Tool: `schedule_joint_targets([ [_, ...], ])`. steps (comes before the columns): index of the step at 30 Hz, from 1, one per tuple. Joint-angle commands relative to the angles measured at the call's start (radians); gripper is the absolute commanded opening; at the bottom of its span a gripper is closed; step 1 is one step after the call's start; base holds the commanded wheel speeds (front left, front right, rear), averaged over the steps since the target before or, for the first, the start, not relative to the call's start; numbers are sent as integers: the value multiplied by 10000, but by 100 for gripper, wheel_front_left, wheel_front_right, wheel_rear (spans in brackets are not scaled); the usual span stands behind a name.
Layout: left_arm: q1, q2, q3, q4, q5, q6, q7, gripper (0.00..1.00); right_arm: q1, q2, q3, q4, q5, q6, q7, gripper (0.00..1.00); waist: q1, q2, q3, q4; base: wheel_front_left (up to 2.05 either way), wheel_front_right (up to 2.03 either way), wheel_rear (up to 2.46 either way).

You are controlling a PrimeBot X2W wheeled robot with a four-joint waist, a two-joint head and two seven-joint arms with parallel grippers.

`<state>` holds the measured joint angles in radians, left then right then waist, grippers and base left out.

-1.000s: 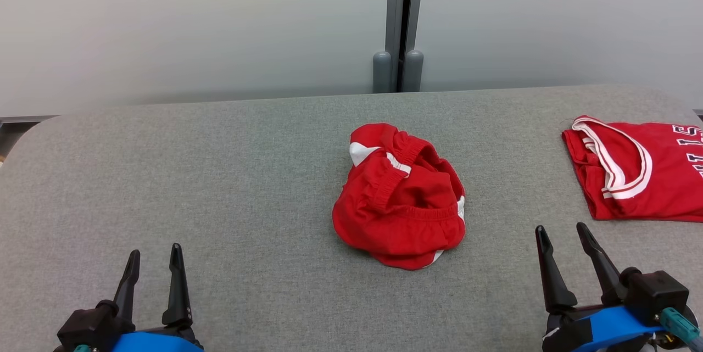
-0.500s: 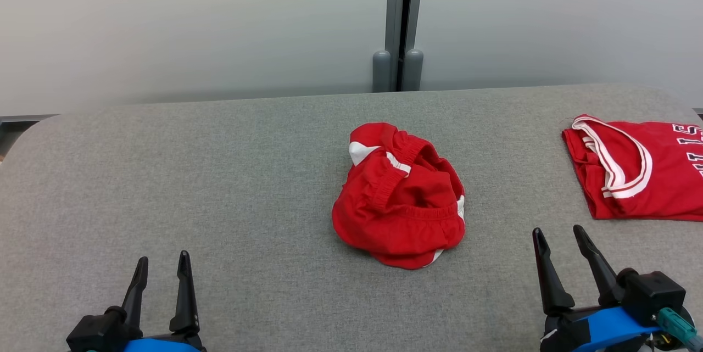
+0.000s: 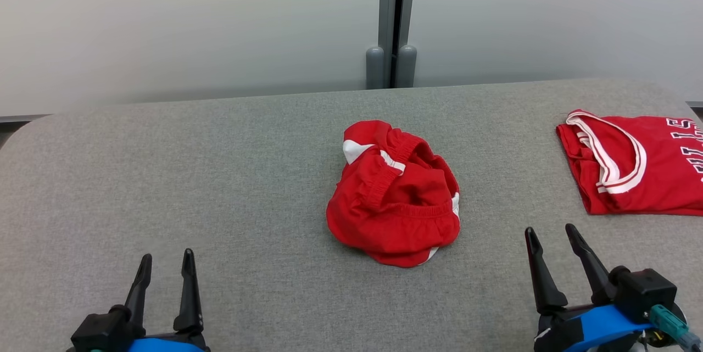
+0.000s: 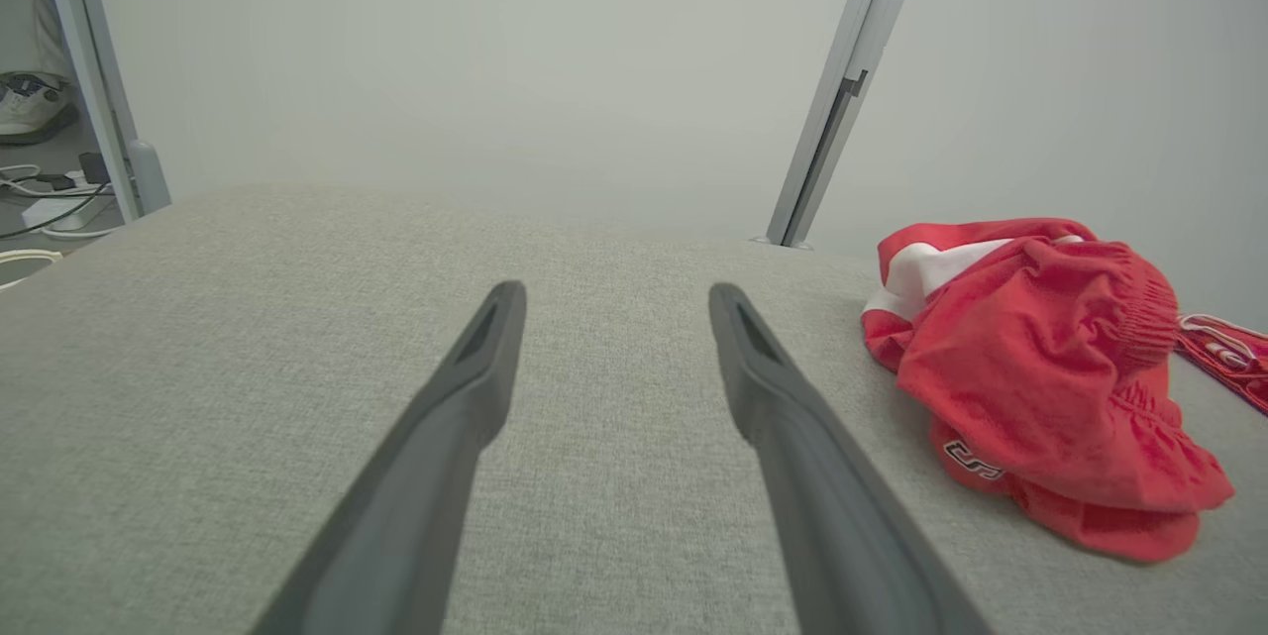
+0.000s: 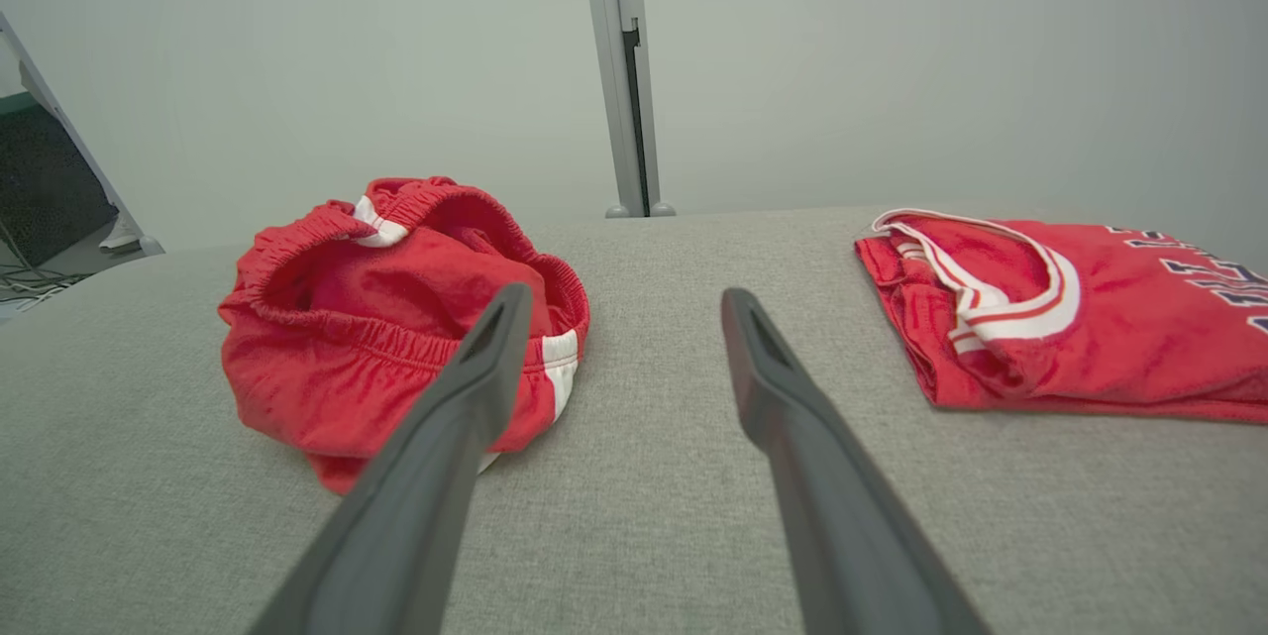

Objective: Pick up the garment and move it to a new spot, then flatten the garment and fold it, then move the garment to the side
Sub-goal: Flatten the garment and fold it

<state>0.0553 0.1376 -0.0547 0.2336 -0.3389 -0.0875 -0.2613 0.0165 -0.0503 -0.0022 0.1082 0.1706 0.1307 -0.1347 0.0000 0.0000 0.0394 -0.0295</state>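
Black fingers spread wide, your left pincer (image 3: 167, 255) and right pincer (image 3: 549, 228) hold nothing, both at the near edge of the grey table (image 3: 219, 176). Between them and farther in, mid-table, the red shorts (image 3: 392, 195) lie bunched in a heap, untouched. Pinch only a top fold and you may lift one layer while the rest drags and twists. Reach wide on the right and you could snag the folded jersey (image 3: 631, 165) lying near that pincer.
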Motion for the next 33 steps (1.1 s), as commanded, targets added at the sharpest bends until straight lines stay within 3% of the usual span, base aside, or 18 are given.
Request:
schedule_joint_targets([
  [1,-66,61,-61,-86,85,36,20,100,-126,-3,44,17,89,2,-49,100,0,0,13,-25,0,0,0],
  [5,-499,131,-626,-271,316,-117,307,100,-161,-3,81,60,53,2,-37,100,0,0,-21,-94,0,0,0],
  [6,-1274,24,-1673,-305,441,-314,867,100,-205,-3,127,68,-12,2,9,100,0,0,-84,-210,0,0,0],
  [7,-1501,-24,-1960,-236,404,-357,1028,100,-225,-3,143,59,-25,2,15,100,0,0,-95,-253,0,0,0],
  [9,-2888,-159,-3478,373,149,-446,1979,100,-333,-2,363,26,-24,2,58,100,0,0,-25,-576,0,0,0],
  [14,-3965,-331,-4395,1441,-432,-420,2856,100,-426,-2,613,86,50,2,-6,100,0,0,107,-1007,0,0,0],
  [18,-4558,-444,-4591,2206,-651,-419,3260,100,-557,-4,783,164,82,2,-48,100,0,0,267,-1380,0,0,0],
  [28,-5316,-496,-4252,3754,-592,712,3839,100,-770,-4,1067,359,169,2,-194,100,0,0,604,-2142,0,0,0],
  [31,-5385,-496,-4228,4028,-685,809,4036,100,-750,-2,1032,402,192,2,-252,100,0,0,620,-2226,0,0,0],
  [33,-5462,-505,-4072,4004,-818,849,3805,0,-738,-2,1013,410,195,2,-265,100,0,0,636,-2248,0,0,0],
])
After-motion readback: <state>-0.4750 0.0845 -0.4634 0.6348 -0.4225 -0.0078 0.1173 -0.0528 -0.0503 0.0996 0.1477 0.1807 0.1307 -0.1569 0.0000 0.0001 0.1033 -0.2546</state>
